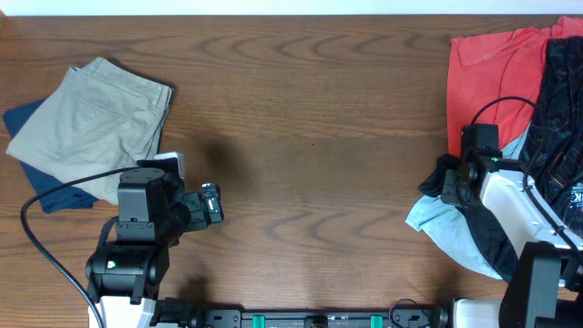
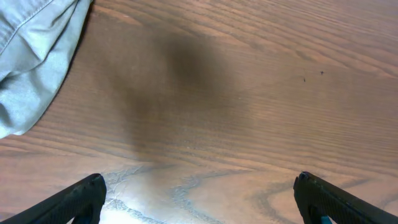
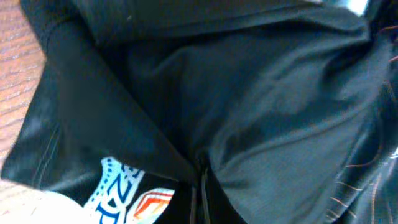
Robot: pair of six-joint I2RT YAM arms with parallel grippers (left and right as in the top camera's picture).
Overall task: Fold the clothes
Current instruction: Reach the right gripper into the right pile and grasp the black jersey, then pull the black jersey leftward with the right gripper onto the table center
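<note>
The black jersey (image 1: 563, 109) with thin orange lines lies bunched at the table's right edge, partly over a red shirt. In the right wrist view its dark fabric (image 3: 267, 106) fills the frame, with a blue, white and orange logo (image 3: 127, 193) at the lower left. My right gripper (image 1: 450, 182) is at the jersey's left edge. Its fingers (image 3: 202, 199) are pressed together on a fold of the black fabric. My left gripper (image 1: 211, 204) hovers over bare wood at the front left, and its jaws (image 2: 199, 193) are open and empty.
Khaki shorts (image 1: 91, 118) lie at the far left on a dark blue garment (image 1: 50, 196); their edge also shows in the left wrist view (image 2: 31, 68). The red shirt (image 1: 487, 82) lies at the back right. A light blue cloth (image 1: 437, 217) lies under the right arm.
</note>
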